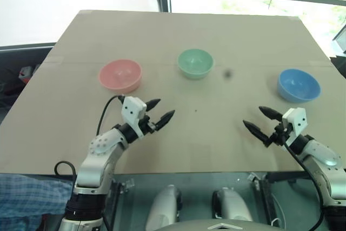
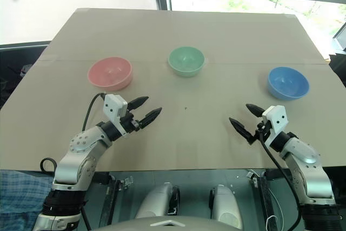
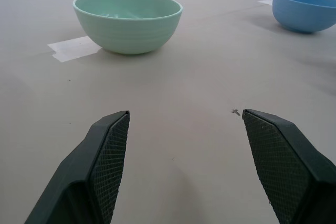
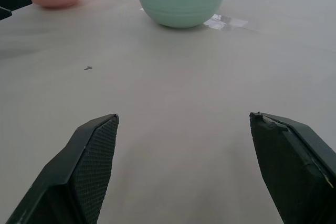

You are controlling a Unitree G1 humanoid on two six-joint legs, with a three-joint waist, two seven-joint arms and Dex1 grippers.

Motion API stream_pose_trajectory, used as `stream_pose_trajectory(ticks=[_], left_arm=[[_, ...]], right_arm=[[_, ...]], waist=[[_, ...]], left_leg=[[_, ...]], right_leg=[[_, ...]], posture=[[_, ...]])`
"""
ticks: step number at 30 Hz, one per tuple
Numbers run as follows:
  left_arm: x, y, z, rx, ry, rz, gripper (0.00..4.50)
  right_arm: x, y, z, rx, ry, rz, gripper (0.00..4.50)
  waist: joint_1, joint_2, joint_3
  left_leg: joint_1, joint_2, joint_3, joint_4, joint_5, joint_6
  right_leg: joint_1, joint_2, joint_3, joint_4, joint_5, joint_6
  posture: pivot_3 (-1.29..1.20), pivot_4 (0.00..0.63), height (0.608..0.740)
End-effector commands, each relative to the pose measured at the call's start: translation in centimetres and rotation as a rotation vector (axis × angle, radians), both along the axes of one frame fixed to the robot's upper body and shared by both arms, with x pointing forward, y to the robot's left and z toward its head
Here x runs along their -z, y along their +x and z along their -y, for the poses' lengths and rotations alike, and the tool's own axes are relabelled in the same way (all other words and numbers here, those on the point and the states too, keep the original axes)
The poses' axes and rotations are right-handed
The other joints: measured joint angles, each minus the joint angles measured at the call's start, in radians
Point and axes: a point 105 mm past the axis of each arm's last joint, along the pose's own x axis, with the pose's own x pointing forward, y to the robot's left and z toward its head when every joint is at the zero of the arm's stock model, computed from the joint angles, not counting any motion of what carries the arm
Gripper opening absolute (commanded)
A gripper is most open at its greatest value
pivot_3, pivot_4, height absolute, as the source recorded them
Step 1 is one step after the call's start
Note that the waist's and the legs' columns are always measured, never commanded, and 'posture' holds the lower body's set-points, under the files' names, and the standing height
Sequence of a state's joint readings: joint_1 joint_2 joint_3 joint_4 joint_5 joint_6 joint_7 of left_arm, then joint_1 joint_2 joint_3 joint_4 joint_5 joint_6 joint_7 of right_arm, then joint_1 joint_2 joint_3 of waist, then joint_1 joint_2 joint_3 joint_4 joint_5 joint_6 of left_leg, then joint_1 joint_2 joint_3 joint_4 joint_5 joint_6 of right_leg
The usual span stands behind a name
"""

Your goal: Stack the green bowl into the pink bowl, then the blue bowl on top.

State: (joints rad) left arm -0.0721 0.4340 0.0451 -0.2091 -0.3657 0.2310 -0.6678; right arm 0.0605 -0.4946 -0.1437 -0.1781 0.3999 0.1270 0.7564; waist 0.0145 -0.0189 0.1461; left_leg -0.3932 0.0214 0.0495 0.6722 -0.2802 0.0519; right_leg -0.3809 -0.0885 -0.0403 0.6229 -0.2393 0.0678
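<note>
A: The worktop [image 1: 178, 31] is a plain tan board with a bright window behind it. Where do the claws stand?

B: The left claw [image 1: 161, 111] hangs just over the board with its fingers spread wide and nothing between them, aimed inward toward the middle. The right claw [image 1: 260, 119] mirrors it, also wide and empty, angled in from the other side.

A: And moving outward from them?

B: The pink bowl [image 1: 120, 75] sits just beyond the left claw. The green bowl [image 1: 195, 63] is further back, near the centre. The blue bowl [image 1: 298, 85] lies beyond the right claw, well apart from the other two. All three are upright, separate and empty.

A: Why that pose?

B: I'd judge it a ready stance: both claws open before any reach, with the stack not yet begun. The green bowl lies between them, so either could go for it.

A: Any writing?

B: None readable; only a strip of clear tape [image 3: 73, 50] beside the green bowl
</note>
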Motion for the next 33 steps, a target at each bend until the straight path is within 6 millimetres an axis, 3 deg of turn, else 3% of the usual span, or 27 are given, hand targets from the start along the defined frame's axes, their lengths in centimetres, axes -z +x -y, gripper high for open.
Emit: stream_pose_trajectory(ticks=[1, 24, 29, 33], left_arm=[[-1.4, -0.3, 0.2, 0.0, -0.01, 0.059, 3.63], [-1.3, -0.3, 0.3, -0.002, -0.019, 0.058, 3.63], [-0.4, -0.1, 0.3, -0.011, 0.019, 0.04, 3.63], [0.8, 1.2, -0.7, -0.106, 0.095, -0.014, 3.63]], right_arm=[[-1.3, 0.0, 0.3, -0.012, -0.002, 0.051, 4.2], [-1.8, -0.5, 0.2, -0.077, -0.004, 0.059, 4.2], [-3.6, -1.1, -1.3, -0.159, 0.027, 0.089, 4.2], [-6.5, -1.9, -3.2, -0.258, 0.077, 0.107, 4.2]], waist=[[0.0, 0.0, 0.0], [0.0, 0.0, 0.0], [0.0, 0.0, 0.0], [0.0, 0.0, 0.0]], left_leg=[[0.0, 0.0, 0.0, 0.0, 0.0, 0.0], [0.0, 0.0, 0.0, 0.0, 0.0, 0.0], [0.0, 0.0, 0.0, 0.0, 0.0, 0.0], [0.0, 0.0, 0.0, 0.0, 0.0, 0.0]], right_leg=[[0.0, 0.0, 0.0, 0.0, 0.0, 0.0], [0.0, 0.0, 0.0, 0.0, 0.0, 0.0], [0.0, 0.0, 0.0, 0.0, 0.0, 0.0], [0.0, 0.0, 0.0, 0.0, 0.0, 0.0]], posture=[[0.0, 0.15, 0.74], [0.0, 0.15, 0.74], [0.0, 0.15, 0.74], [0.0, 0.15, 0.74]])
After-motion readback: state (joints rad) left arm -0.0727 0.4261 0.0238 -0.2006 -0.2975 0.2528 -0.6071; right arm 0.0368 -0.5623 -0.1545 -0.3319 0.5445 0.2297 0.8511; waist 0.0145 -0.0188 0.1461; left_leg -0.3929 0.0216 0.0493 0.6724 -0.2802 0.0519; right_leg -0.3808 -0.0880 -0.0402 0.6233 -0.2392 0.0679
